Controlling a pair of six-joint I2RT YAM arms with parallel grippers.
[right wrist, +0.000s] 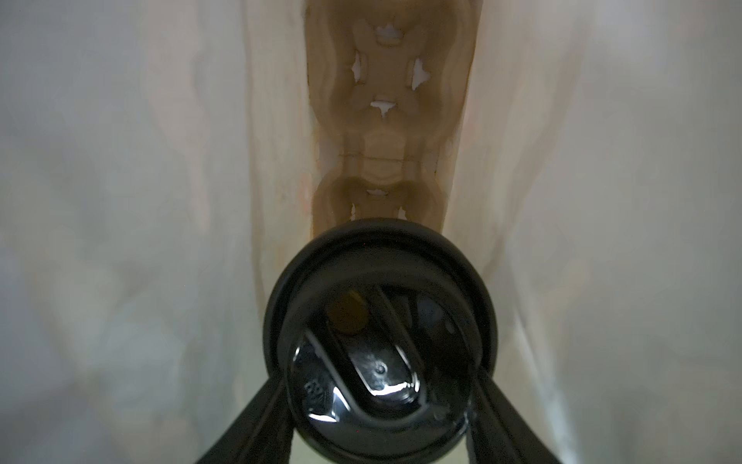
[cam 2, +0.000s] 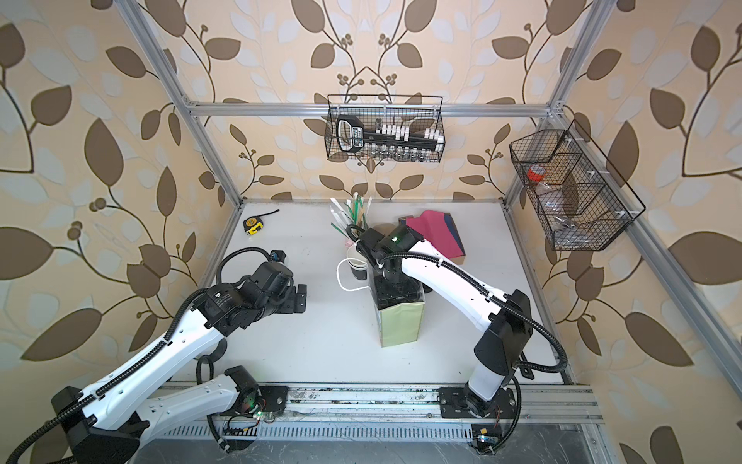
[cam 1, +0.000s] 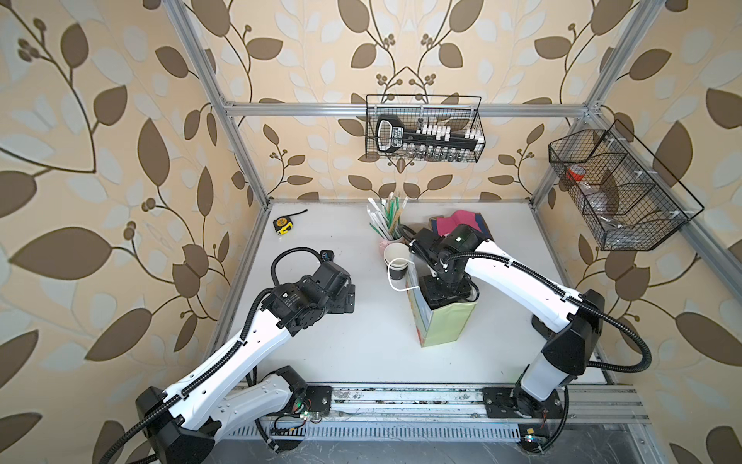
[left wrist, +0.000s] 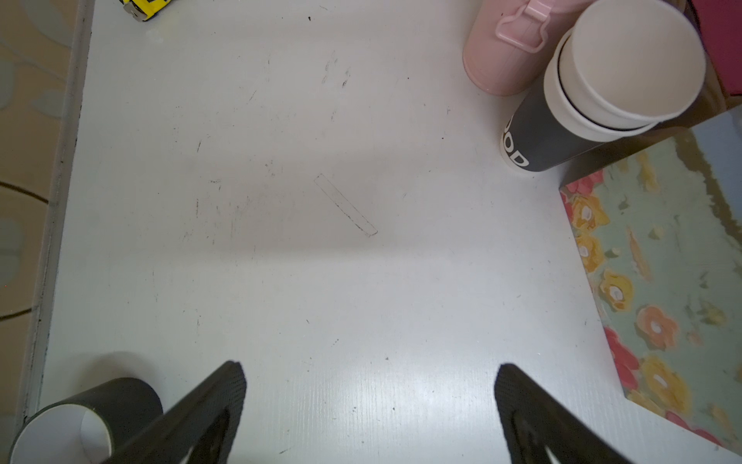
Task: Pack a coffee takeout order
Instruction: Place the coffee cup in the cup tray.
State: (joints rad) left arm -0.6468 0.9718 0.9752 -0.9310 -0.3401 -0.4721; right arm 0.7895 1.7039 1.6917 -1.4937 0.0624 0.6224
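My right arm reaches down into the mouth of an upright green floral paper bag (cam 1: 445,325). In the right wrist view my right gripper (right wrist: 379,385) is shut on the dark paper cup, whose black domed lid (right wrist: 377,321) fills the space between the fingers. Below it, on the bag's floor, lies the brown moulded-pulp carrier (right wrist: 385,132). The cup is over the carrier's near end, and I cannot tell whether it touches. The pink napkin (cam 1: 451,225) lies at the back of the table. My left gripper (left wrist: 369,373) hangs open over bare table, left of the bag.
A stack of lidless dark cups (left wrist: 602,92) and a pink holder of straws (left wrist: 498,60) stand just behind the bag. One more lidless cup (left wrist: 80,422) stands upright by my left fingers. A yellow tape measure (cam 1: 283,225) sits back left. Wire baskets (cam 1: 425,128) hang on the walls.
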